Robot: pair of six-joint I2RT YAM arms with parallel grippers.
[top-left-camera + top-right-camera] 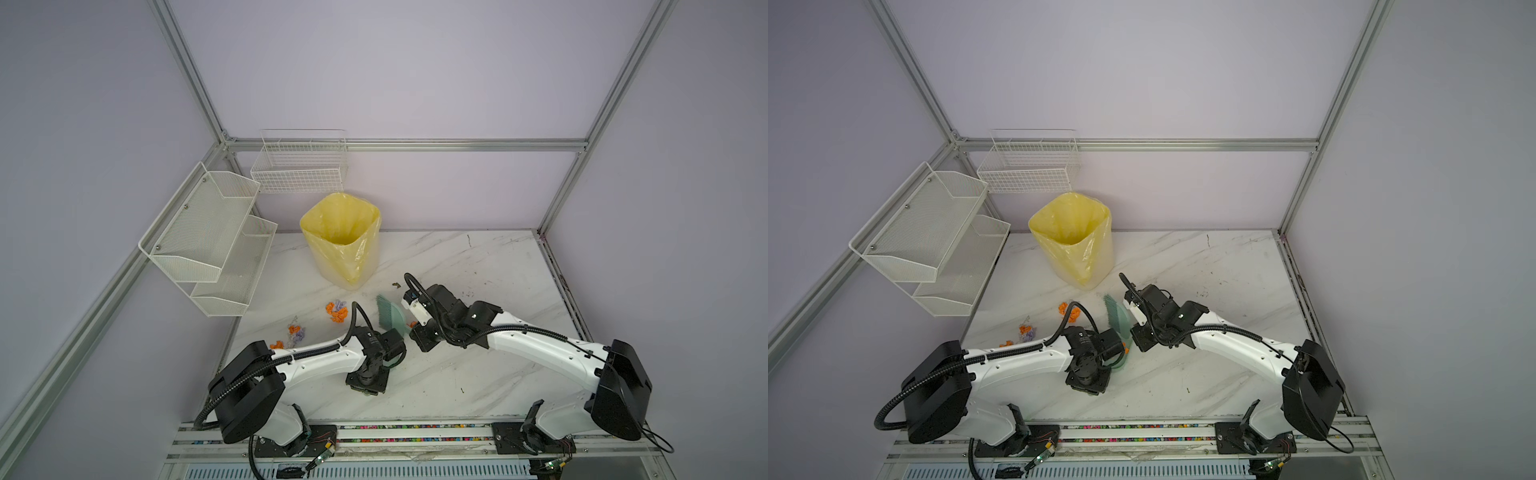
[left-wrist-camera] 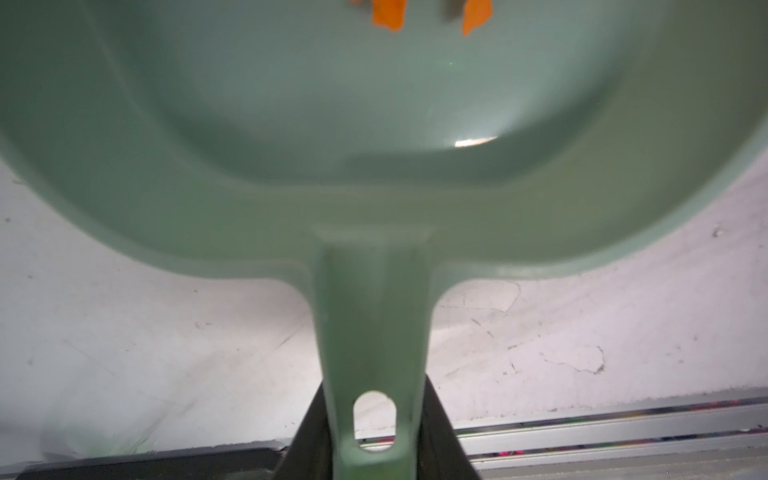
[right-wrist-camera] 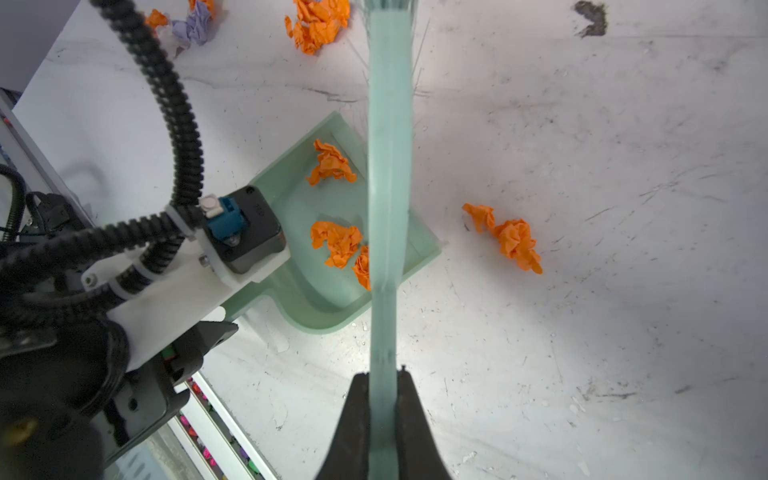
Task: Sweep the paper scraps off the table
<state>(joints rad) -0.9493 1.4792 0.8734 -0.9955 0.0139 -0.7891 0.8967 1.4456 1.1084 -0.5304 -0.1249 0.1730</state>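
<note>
Closest to the lens, the right gripper [image 3: 384,415] is clamped on the flat handle of a pale green brush [image 3: 388,166], whose length runs away from it across the mouth of a matching dustpan [image 3: 301,203]. Its arm reaches from the near right corner of the tabletop [image 1: 478,266] toward the middle, with the wrist turned down. The left gripper [image 2: 376,446] is closed on the dustpan's holed handle. That arm stretches low from the near left corner, its wrist bent downward over the middle of the near half. Three orange paper scraps [image 3: 332,166] lie inside the pan, one partly hidden behind the brush. Another orange wad [image 3: 515,241] sits on the tabletop just beside the pan's open side. More paper scraps [image 1: 336,311], orange and lilac, lie bunched toward the left edge. A yellow-lined bin [image 1: 345,245] stands by the far edge, and white mesh shelves [image 1: 208,237] hang beyond the left edge. In both top views the two wrists cover most of the pan and the brush handle.
</note>
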